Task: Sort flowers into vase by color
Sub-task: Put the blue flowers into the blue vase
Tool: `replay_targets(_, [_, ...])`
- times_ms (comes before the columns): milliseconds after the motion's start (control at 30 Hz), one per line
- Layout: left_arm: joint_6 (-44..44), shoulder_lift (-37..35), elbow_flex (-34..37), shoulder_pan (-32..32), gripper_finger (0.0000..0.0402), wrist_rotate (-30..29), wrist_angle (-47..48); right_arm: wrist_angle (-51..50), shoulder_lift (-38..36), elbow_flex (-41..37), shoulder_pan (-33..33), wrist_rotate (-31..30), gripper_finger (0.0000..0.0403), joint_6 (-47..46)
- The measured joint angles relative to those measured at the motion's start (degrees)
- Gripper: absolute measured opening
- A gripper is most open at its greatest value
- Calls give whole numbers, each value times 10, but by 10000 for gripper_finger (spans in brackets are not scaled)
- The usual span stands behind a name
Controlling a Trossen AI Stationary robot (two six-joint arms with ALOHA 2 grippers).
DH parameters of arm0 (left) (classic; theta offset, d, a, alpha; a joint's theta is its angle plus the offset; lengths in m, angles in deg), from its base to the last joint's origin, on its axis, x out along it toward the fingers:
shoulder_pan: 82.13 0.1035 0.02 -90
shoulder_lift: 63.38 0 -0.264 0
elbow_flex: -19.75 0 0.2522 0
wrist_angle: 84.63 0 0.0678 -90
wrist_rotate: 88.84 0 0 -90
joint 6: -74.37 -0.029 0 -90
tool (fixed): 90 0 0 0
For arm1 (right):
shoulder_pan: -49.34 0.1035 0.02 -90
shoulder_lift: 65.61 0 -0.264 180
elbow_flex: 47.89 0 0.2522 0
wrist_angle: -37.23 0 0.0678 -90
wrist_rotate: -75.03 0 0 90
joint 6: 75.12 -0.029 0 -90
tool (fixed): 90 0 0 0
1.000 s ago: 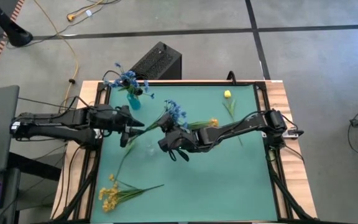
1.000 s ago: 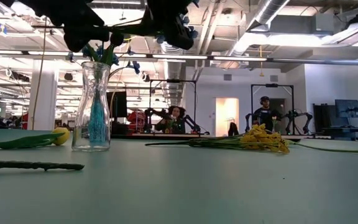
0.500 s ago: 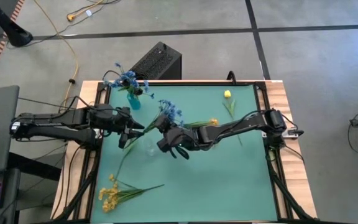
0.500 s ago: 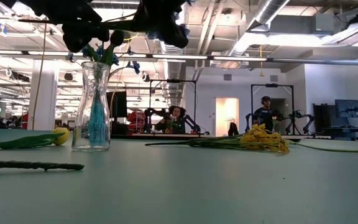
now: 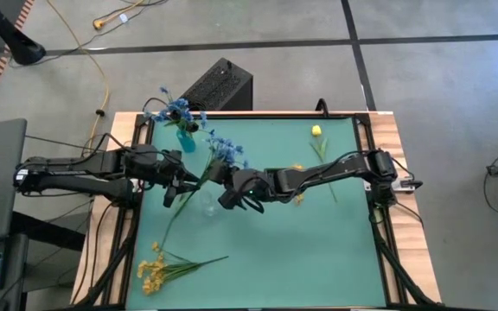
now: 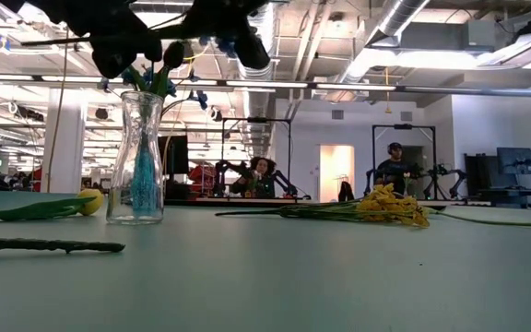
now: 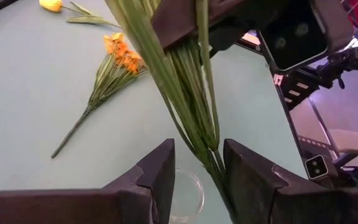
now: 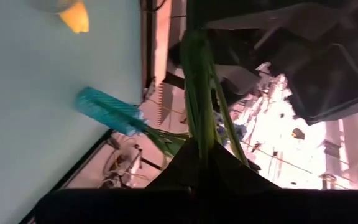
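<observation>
Low view: both dark grippers cut off by top edge, fingertips visible there. Blue small-blossom spray (image 6: 212,41) mostly hidden behind arm. Left wrist view: bundle of thin green stalks (image 7: 191,118) cut off at top, blossoms out of frame; clear glass rim (image 7: 188,196) partly behind dark fingers (image 7: 157,177). Right wrist view: fingertips merge into dark mass, stalk end (image 8: 197,81) hidden in it.

1. A robotics lab in an open industrial hall: exposed ceiling ducts (image 6: 404,18) and strip lights (image 6: 376,88) hang overhead.
2. Other robot arm rigs (image 6: 247,171) stand behind the green worktop (image 6: 339,277), with seated people (2 visible) (image 6: 395,166).
3. Bare concrete floor (image 5: 439,78), loose yellow cable (image 5: 102,69).
</observation>
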Motion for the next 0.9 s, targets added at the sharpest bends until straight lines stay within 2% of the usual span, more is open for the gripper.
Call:
replay_targets(400, [-22, 0, 0, 0, 115, 2, 10, 13, 0, 0, -11, 8, 36, 45])
replay_targets(767, [-56, 0, 0, 1, 11, 8, 13, 12, 0, 1, -14, 11, 36, 47])
replay_targets(900, [-62, 0, 1, 0, 7, 2, 14, 11, -1, 1, -15, 21, 48, 42])
